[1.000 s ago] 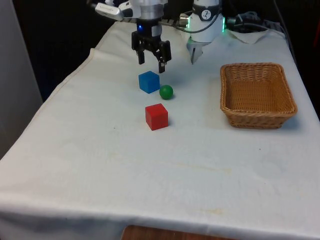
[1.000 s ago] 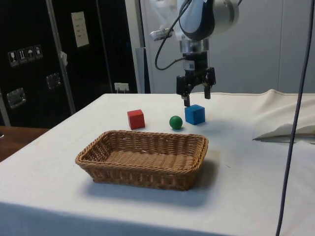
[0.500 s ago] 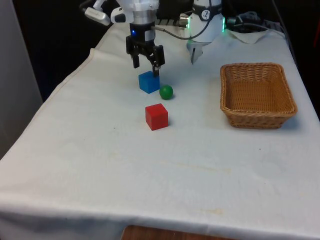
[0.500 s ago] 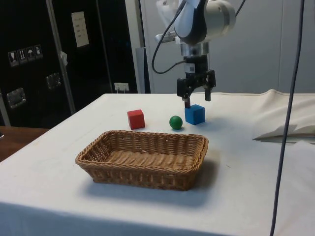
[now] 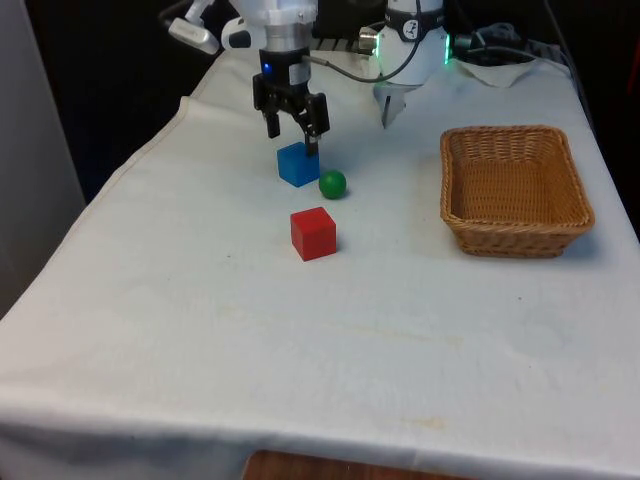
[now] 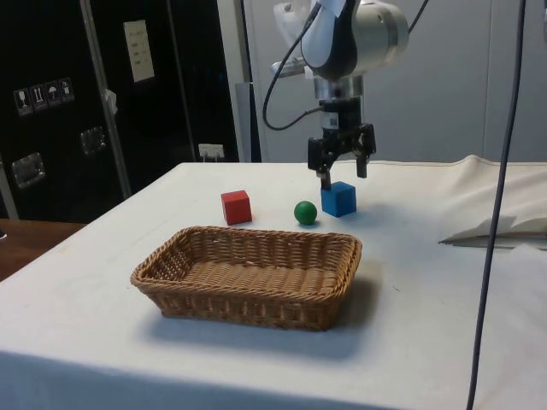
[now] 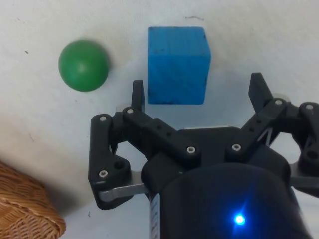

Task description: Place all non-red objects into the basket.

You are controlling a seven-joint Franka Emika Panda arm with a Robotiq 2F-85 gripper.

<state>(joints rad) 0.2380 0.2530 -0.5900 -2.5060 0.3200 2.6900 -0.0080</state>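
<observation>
In the front view we see the tool (image 5: 291,132) hanging just above the far edge of the blue cube (image 5: 298,164), its fingers spread and holding nothing. The green ball (image 5: 332,183) lies just beside the cube on the front view's right, and the red cube (image 5: 313,233) sits nearer the camera, a little apart from both. The basket (image 5: 516,222) stands well apart on the front view's right of the bench (image 5: 200,330).

In the side view we find the tool (image 6: 342,167) over the blue cube (image 6: 338,199), released, with the ball (image 6: 305,212) and red cube (image 6: 236,207) in a row beside it and the basket (image 6: 248,298) nearer the camera.

In the wrist view we see the spread fingers (image 7: 138,95) of the tool (image 7: 198,92) short of the blue cube (image 7: 177,64), not touching it; the ball (image 7: 83,65) lies beside the cube, and a corner of the basket (image 7: 27,209) shows.
</observation>
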